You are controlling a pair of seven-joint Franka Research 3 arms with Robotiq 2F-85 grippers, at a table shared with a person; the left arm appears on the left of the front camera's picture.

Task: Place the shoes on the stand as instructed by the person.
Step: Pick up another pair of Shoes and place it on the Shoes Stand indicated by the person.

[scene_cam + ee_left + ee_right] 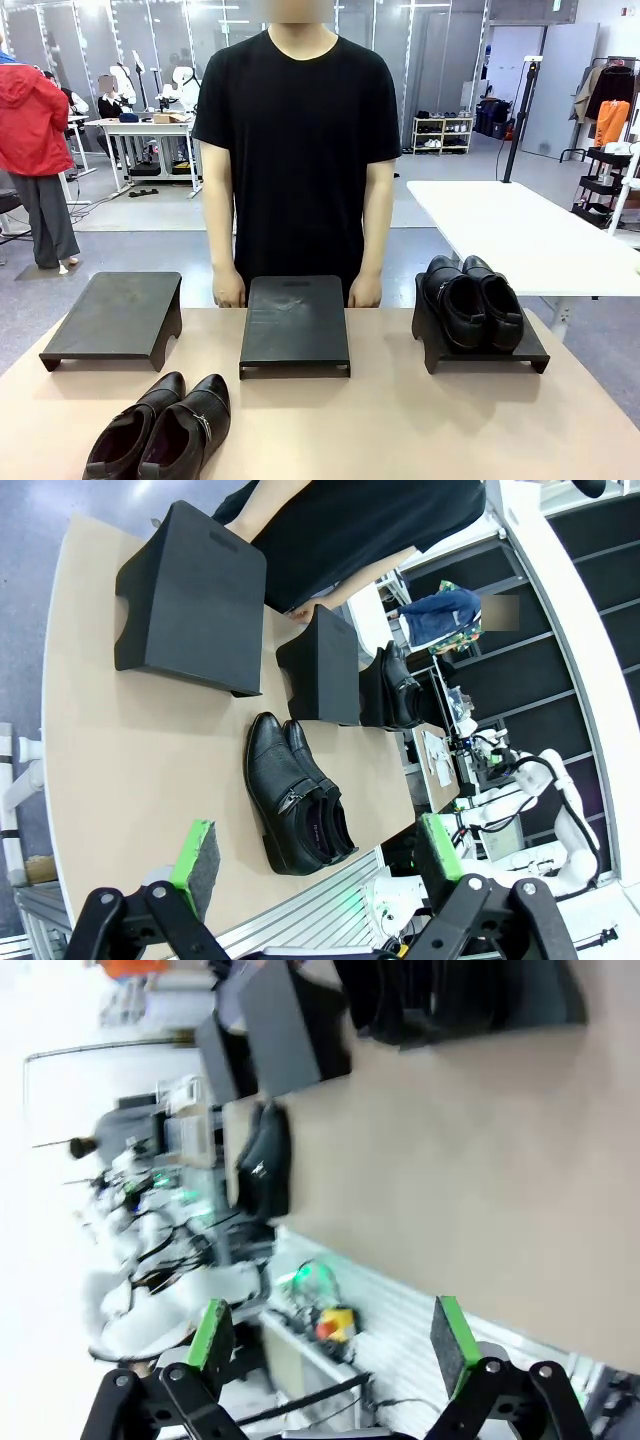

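Note:
A strapped, buckled pair of black shoes (pixel 165 430) lies on the tan table at the front left, toes toward the stands. A second black pair (pixel 472 300) sits on the right stand (pixel 490 352). The left stand (pixel 115 318) and the middle stand (pixel 295 325) are bare. The person (pixel 298 150) stands behind the middle stand, hands at the table's far edge. In the left wrist view my left gripper (pixel 316 830) hangs open above the buckled shoes (pixel 290 800), holding nothing. My right gripper (pixel 330 1335) is open over the table's near edge, with the buckled shoes farther off.
A white table (pixel 520 235) stands behind the right stand. A figure in a red jacket (pixel 30 120) is far off at the left. The tabletop (pixel 400 420) in front of the middle and right stands is bare.

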